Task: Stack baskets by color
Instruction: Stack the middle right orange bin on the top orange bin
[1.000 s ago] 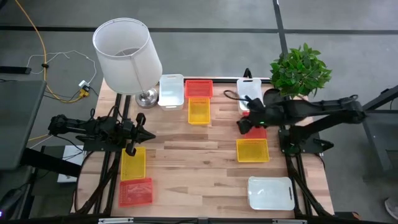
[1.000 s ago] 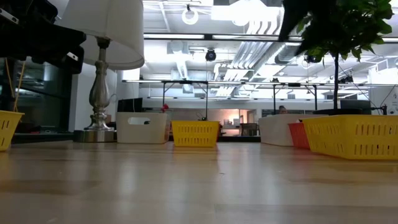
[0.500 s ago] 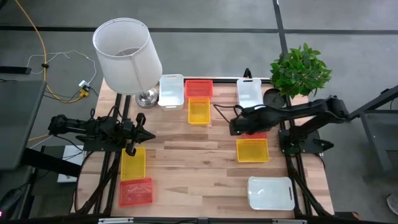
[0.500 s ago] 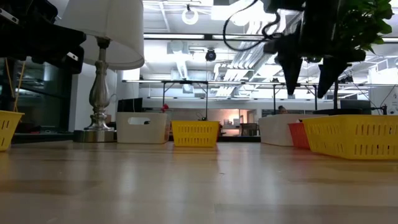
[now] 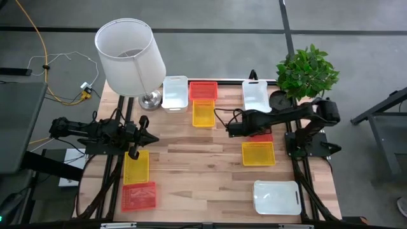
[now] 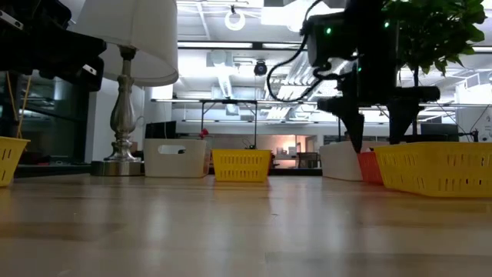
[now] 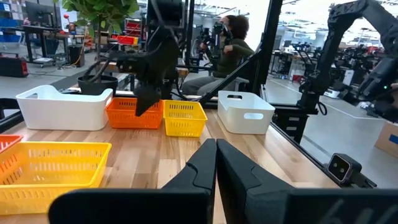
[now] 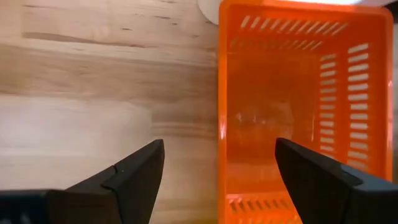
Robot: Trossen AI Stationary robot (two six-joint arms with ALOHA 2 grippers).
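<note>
Baskets lie scattered on the wooden table. Far side: a white basket (image 5: 175, 92), a red one (image 5: 203, 90), a yellow one (image 5: 203, 113) and a second white one (image 5: 255, 95). Right side: a red basket (image 5: 264, 135), a yellow one (image 5: 258, 153) and a white one (image 5: 276, 197). Near left: a yellow basket (image 5: 135, 166) and a red one (image 5: 138, 196). My right gripper (image 8: 219, 146) points down, open, just above the red basket (image 8: 292, 93), one finger over its inside, the other over bare table. My left gripper (image 5: 143, 137) is shut and level at the table's left edge.
A lamp with a big white shade (image 5: 130, 57) stands at the far left corner on a metal foot (image 5: 149, 100). A potted plant (image 5: 308, 73) stands at the far right. A person (image 7: 233, 43) sits beyond the table. Bare wood (image 5: 191, 172) lies in the middle.
My right gripper has come down over the red basket on the right. It has tipped from slanting to pointing nearly straight down and rolled, and has stayed open. No basket has moved.
</note>
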